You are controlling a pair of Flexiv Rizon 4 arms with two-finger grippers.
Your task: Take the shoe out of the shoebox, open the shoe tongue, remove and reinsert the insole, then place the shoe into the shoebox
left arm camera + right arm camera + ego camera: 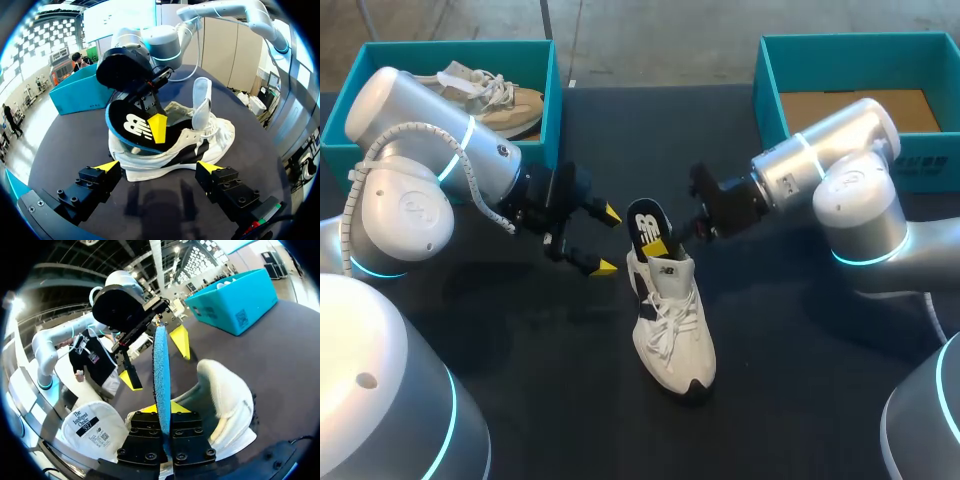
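Two teal shoeboxes are sitting at the far corners of the table (540,350). The left shoebox (553,100) is holding a beige shoe (490,95), and the right shoebox (770,95) is showing only its brown cardboard floor. Only the head view is looking into both of them.

The white shoe (672,320) is standing near the middle of the table, with its toe pointing toward the near edge. The black insole (646,222) is rising steeply out of its heel opening.

The right gripper (660,245) is reaching in from the right and pinching the insole. The right wrist view is showing this best. The insole is running edge-on there, blue on its underside, with both fingers pressing against it from opposite sides.

The left wrist view is facing the insole's printed black top, with one yellow fingertip of the other arm lying on it. It is also showing the tongue (201,97) standing upright, clear of the laces.

The left gripper (607,240) is hanging just beside the shoe's heel, toward the table's left edge. Its fingers are spread wide and gripping nothing. In its own view the shoe is lying ahead of the gap between them.
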